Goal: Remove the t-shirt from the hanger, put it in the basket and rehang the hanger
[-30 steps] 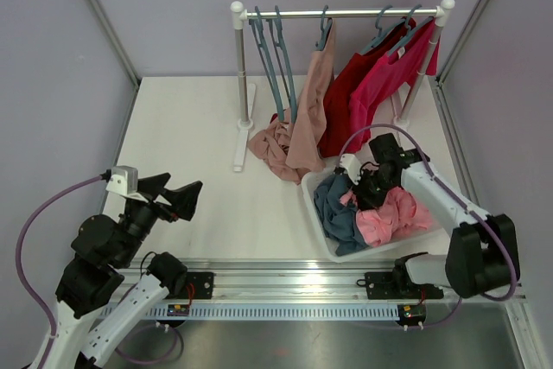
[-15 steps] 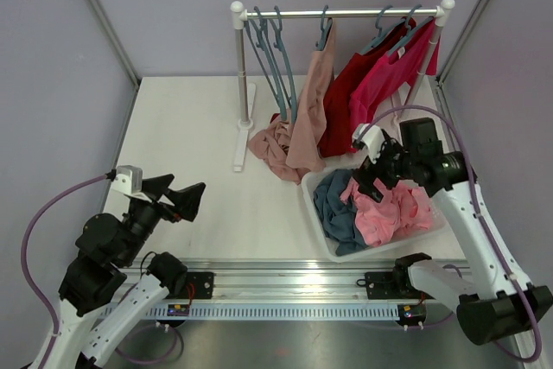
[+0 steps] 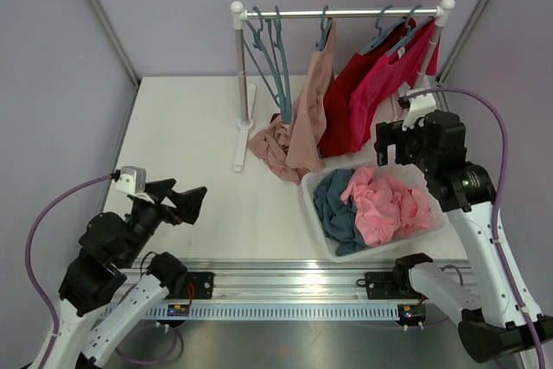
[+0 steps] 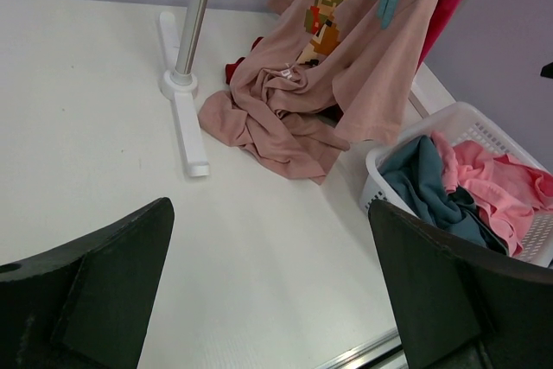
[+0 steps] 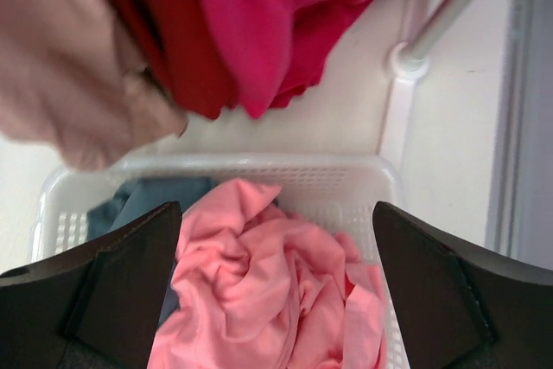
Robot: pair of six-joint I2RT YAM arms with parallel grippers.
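- Three t-shirts hang from the rail (image 3: 346, 13) on teal hangers: a beige t-shirt (image 3: 308, 110), a red t-shirt (image 3: 344, 105) and a magenta t-shirt (image 3: 384, 84).
- Part of the beige t-shirt lies heaped on the table (image 3: 190, 127) beside the rack's foot.
- Empty hangers (image 3: 272, 58) crowd the rail's left end.
- Just beside the heap, a white basket (image 3: 316, 218) holds a pink garment (image 3: 389, 209) and a blue garment (image 3: 337, 209).
- The right gripper (image 5: 276, 205) hovers above the basket, jaws spread wide, holding nothing.
- The left gripper (image 4: 270, 205) is spread wide and empty, well apart from the shirts.
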